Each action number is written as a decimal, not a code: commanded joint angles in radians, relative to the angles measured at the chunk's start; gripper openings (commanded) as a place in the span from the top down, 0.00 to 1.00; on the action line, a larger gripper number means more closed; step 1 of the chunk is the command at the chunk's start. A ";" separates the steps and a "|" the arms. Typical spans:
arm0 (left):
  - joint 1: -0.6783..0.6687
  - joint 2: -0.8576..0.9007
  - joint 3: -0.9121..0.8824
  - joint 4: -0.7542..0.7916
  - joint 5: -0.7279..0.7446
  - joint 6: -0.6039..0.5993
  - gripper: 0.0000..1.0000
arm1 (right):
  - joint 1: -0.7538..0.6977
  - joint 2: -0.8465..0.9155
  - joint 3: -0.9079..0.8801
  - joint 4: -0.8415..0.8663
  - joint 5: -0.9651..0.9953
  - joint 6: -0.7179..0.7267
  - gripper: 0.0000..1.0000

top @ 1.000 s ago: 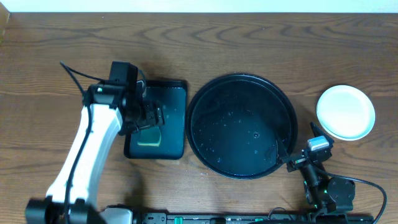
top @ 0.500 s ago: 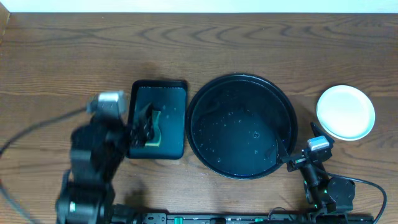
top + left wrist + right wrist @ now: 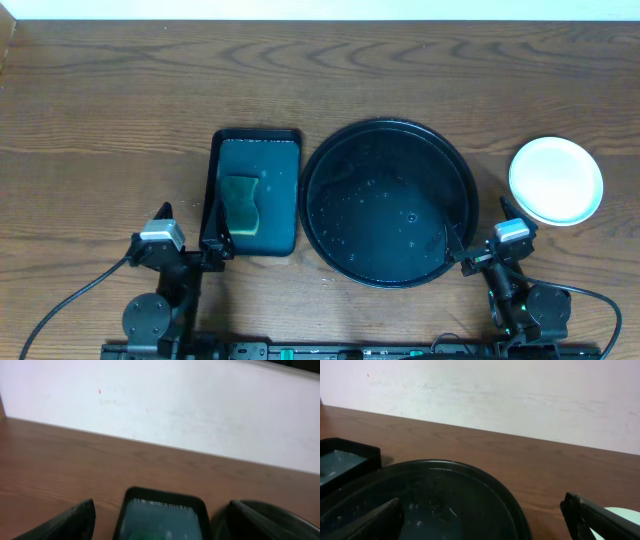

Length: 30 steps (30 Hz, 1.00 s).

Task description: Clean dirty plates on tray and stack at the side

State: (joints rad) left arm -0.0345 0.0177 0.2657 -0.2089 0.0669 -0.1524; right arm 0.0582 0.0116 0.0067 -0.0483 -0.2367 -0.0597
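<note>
Whereas a second ago the left arm reached out over the teal tray [image 3: 280, 170], it is now folded back at the near table [image 3: 100, 120] edge. The left gripper [image 3: 212, 250] sits by that tray's near-left corner, fingers spread wide and holding nothing. The sponge [image 3: 240, 207] lies alone in the teal tray. The right gripper [image 3: 457, 250] has not shifted. It is fully apart and empty at the black tray [image 3: 390, 124] rim. The plates [image 3: 556, 180] show as one pale disc on bare table right of the black tray, unmoved.
</note>
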 commanded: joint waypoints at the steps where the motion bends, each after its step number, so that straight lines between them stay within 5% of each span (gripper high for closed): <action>1: 0.005 -0.016 -0.069 0.072 -0.035 0.010 0.16 | -0.007 -0.007 -0.001 -0.004 0.001 -0.009 0.01; 8: 0.005 -0.016 -0.254 0.278 -0.034 0.010 0.16 | -0.007 -0.007 -0.001 -0.004 0.000 -0.009 0.01; 30: 0.004 -0.012 -0.262 0.141 -0.034 0.010 0.16 | -0.007 -0.007 -0.001 -0.004 0.000 -0.009 0.01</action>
State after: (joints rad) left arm -0.0341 0.0105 0.0116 -0.0196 0.0467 -0.1524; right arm 0.0582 0.0116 0.0067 -0.0483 -0.2367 -0.0597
